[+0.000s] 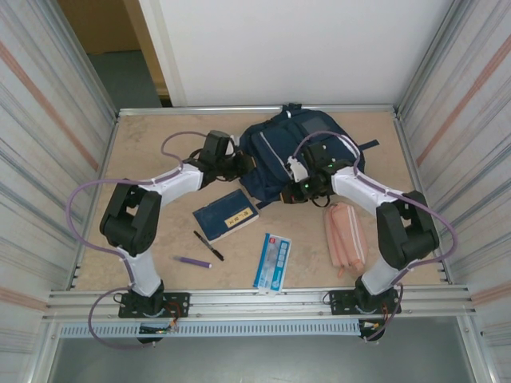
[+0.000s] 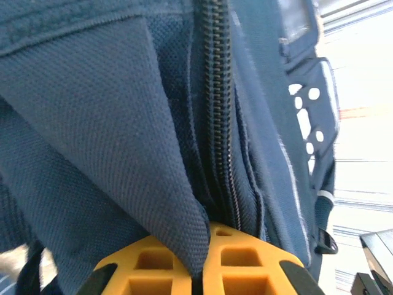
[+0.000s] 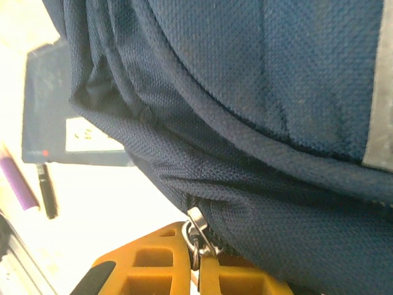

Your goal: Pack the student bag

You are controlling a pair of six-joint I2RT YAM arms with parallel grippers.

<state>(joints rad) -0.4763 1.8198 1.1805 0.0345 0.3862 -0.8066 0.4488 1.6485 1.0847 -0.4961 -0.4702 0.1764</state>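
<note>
Nearest, a blue-white box (image 1: 272, 261) lay at six o'clock on the table (image 1: 144, 152), a pink pencil case (image 1: 346, 237) at four. Farther, at twelve, sat the student bag (image 1: 270, 150): left jaws clenched on its fabric, right jaws pinching its zipper pull (image 3: 198, 230).

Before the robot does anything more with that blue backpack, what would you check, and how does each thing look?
1. Left gripper pinches a fold of the student bag: ok.
2. Right gripper holds the zipper pull: ok, its metal ring sits between the fingers.
3. Zipper open for packing: not ok, the stretch in view is shut.
4. Notebook, black pen, purple pen and pink pencil case lie free on the table: ok.
5. Bag straps clear of the arms: cannot tell.
</note>
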